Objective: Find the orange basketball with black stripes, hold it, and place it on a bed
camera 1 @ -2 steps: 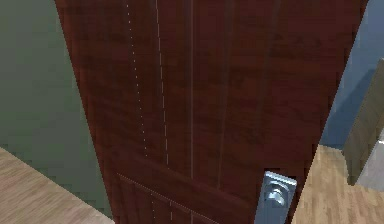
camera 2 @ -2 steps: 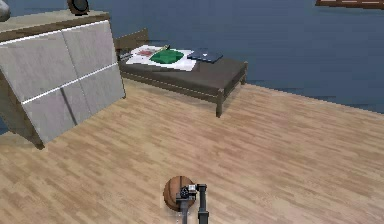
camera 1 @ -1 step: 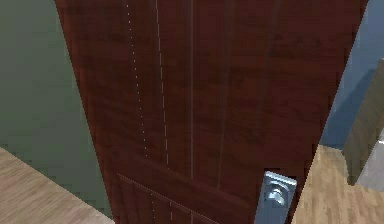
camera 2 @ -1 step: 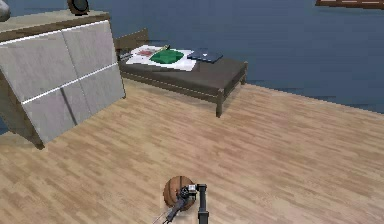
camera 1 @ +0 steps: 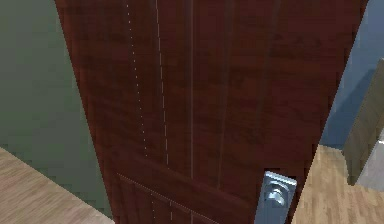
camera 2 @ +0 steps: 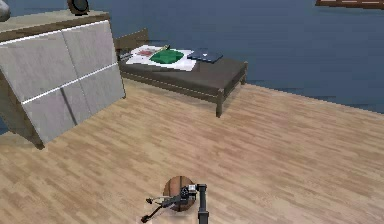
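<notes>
Close in front of you stands a dark red-brown wooden door (camera 1: pixel 200 100) with a silver handle plate (camera 1: pixel 277 198). On the arm side, the gripper (camera 2: pixel 158 207) meets an orange-brown round ball (camera 2: pixel 177 186) over a light wooden floor (camera 2: pixel 290 150). You cannot tell the fingers' state, nor whether they hold the ball. Farther out are a grey panelled cabinet (camera 2: pixel 60 75) and a dark-framed bed (camera 2: pixel 228 80) with white and green bedding, then a blue wall (camera 2: pixel 270 40).

door (camera 1: pixel 200 100) blocks ahead; bare floor (camera 2: pixel 290 150) toward bed (camera 2: pixel 215 73).
</notes>
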